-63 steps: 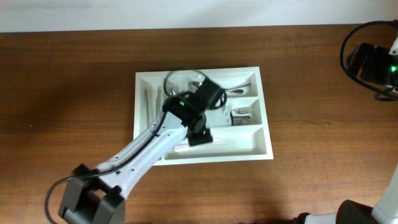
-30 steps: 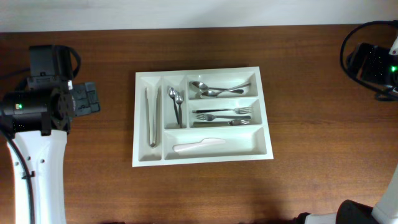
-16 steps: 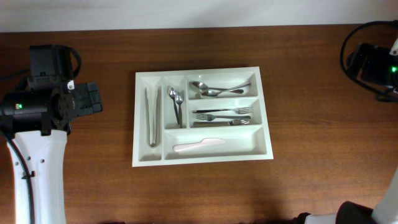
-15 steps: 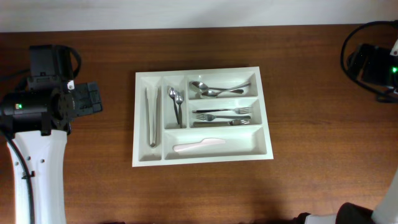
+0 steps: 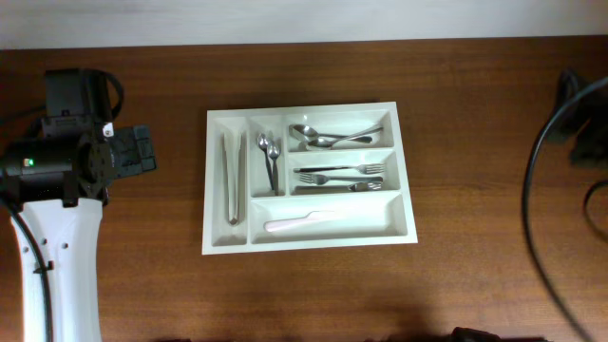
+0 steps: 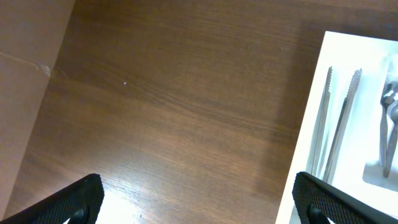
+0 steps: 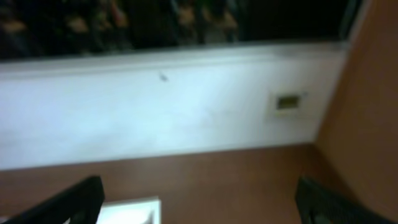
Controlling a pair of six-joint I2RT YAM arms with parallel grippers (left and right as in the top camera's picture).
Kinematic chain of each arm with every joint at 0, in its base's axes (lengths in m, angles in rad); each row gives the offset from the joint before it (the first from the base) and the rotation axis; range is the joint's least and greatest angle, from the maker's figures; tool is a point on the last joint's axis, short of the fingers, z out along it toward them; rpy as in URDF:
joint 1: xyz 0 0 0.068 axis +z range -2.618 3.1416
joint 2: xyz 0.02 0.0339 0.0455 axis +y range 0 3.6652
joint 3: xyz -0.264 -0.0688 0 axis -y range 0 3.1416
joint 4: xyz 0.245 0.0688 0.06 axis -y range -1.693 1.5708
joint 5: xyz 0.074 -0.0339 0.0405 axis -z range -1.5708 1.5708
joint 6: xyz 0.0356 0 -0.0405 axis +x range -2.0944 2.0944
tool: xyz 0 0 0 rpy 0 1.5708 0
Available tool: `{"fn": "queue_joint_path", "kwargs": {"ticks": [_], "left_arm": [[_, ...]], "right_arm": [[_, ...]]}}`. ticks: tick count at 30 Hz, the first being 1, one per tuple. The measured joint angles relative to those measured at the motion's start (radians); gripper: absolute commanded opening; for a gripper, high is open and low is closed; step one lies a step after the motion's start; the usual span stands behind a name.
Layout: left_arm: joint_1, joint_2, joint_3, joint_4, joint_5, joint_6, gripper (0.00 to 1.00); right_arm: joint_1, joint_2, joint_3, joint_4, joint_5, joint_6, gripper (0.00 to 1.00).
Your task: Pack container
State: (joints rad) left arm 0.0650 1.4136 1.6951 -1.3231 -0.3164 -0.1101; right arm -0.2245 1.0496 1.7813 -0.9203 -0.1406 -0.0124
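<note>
The white container (image 5: 313, 241) lies mid-table. Metal tongs (image 5: 233, 177) fill its left narrow compartment and teaspoons (image 5: 269, 155) the second. Spoons (image 5: 334, 139), forks (image 5: 344, 176) and a white knife (image 5: 302, 223) lie in the three wide ones. My left gripper (image 5: 141, 152) is over bare table to the left of the container; in the left wrist view it (image 6: 200, 202) is open and empty, with the container's edge (image 6: 303, 162) and the tongs (image 6: 336, 124) at right. My right gripper (image 7: 205, 205) is open and empty; that view is blurred, with a container corner (image 7: 132, 211) low.
The brown wooden table (image 5: 475, 275) surrounds the container. The left arm's white link (image 5: 57, 256) runs down the left side. The right arm (image 5: 589, 142) and its black cable (image 5: 534, 190) show blurred at the right edge. A pale wall (image 7: 155, 106) lies beyond the table.
The left arm has drawn back from over the container to the left, leaving the white knife in the bottom compartment. In the last half second the right arm has shifted and blurs.
</note>
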Motion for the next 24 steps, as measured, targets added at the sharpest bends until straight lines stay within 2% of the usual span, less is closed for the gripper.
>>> {"fn": "queue_joint_path", "kwargs": {"ticks": [8, 12, 17, 24], "left_arm": [[0.0, 0.0, 0.0, 0.0, 0.005, 0.0, 0.99], [0.0, 0.0, 0.0, -0.001, 0.006, 0.0, 0.99], [0.0, 0.0, 0.0, 0.0, 0.006, 0.0, 0.99], [0.0, 0.0, 0.0, 0.0, 0.006, 0.0, 0.99]], "right_arm": [[0.114, -0.39, -0.654, 0.199, -0.047, -0.003, 0.99], [0.124, -0.596, -1.01, 0.3, -0.055, -0.004, 0.99], [0.125, -0.782, -1.335, 0.4, -0.094, -0.003, 0.99], [0.127, -0.973, -1.548, 0.447, -0.145, -0.003, 0.99]]}}
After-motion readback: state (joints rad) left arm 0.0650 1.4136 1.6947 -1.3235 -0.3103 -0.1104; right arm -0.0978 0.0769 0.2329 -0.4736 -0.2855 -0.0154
